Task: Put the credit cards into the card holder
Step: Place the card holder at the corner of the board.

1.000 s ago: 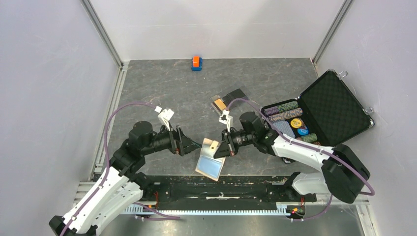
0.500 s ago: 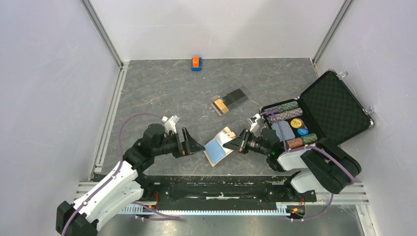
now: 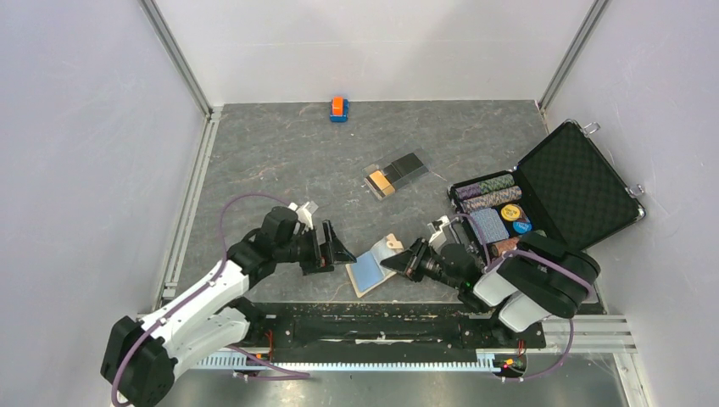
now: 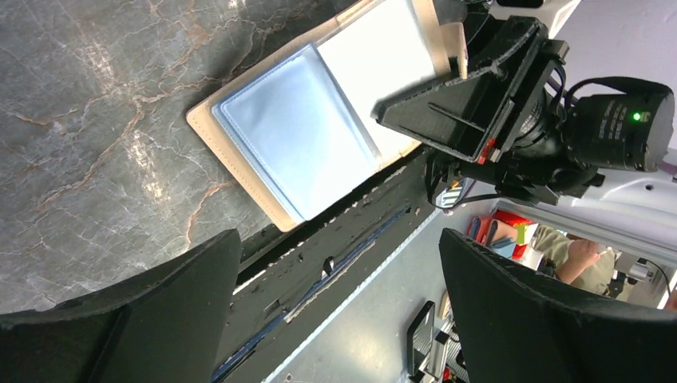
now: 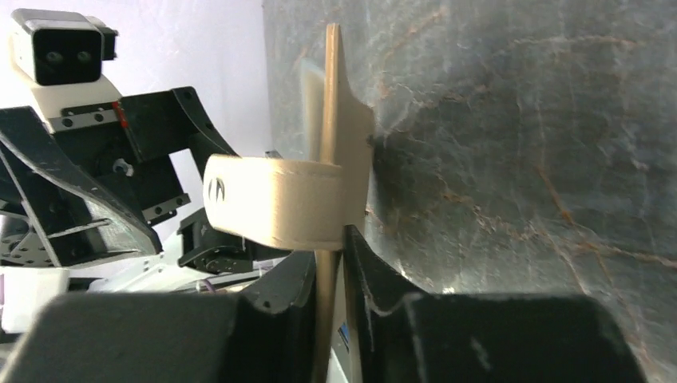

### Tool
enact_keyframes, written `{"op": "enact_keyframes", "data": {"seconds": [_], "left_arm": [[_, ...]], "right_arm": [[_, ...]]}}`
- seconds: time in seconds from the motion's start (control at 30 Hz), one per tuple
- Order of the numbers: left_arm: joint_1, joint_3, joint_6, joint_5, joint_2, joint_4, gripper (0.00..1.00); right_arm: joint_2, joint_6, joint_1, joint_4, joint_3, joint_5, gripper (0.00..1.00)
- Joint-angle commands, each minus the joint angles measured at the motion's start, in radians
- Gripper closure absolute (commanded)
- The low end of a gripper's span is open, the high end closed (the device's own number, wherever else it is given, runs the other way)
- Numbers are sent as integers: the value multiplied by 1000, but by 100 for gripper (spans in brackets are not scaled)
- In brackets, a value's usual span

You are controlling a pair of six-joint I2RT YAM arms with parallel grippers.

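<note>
The tan card holder (image 3: 371,267) lies open near the table's front edge, and a light blue clear pocket shows inside it. My right gripper (image 3: 398,261) is shut on its right edge, beside the small tab (image 5: 271,199). The right wrist view shows the holder edge-on (image 5: 331,120) between my right gripper's (image 5: 329,263) fingers. My left gripper (image 3: 339,252) is open and empty, just left of the holder. The left wrist view shows the holder (image 4: 311,136) ahead of the left gripper (image 4: 339,311). The credit cards (image 3: 394,174), black and orange, lie in a small pile mid-table.
A black foam-lined case (image 3: 576,182) stands open at the right, with poker chips (image 3: 496,208) and a blue deck in it. A small orange-and-blue block (image 3: 338,108) sits at the far edge. The black base rail (image 3: 381,326) runs along the near edge.
My right gripper has brought the card holder down to the table. My left gripper has followed, moving down, and stays open.
</note>
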Motion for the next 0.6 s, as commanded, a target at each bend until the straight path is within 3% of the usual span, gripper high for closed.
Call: {"op": "enact_keyframes", "data": {"seconds": [0.0, 0.1, 0.23, 0.37, 0.47, 0.57], "left_arm": [[1, 60, 64, -2, 52, 14, 0], [1, 92, 87, -3, 95, -13, 0], [0, 111, 95, -11, 148, -53, 0], [0, 79, 45, 2, 200, -44, 1], [-2, 39, 8, 33, 251, 18, 9], [-5, 29, 3, 29, 315, 39, 11]], "right_arm": [[-77, 12, 33, -139, -8, 132, 76], [-133, -11, 32, -276, -9, 132, 46], [-206, -56, 32, -474, -4, 96, 25], [-258, -148, 30, -688, 34, 55, 12], [-280, -216, 18, -840, 77, 32, 4], [-321, -247, -28, -938, 82, 10, 2]]}}
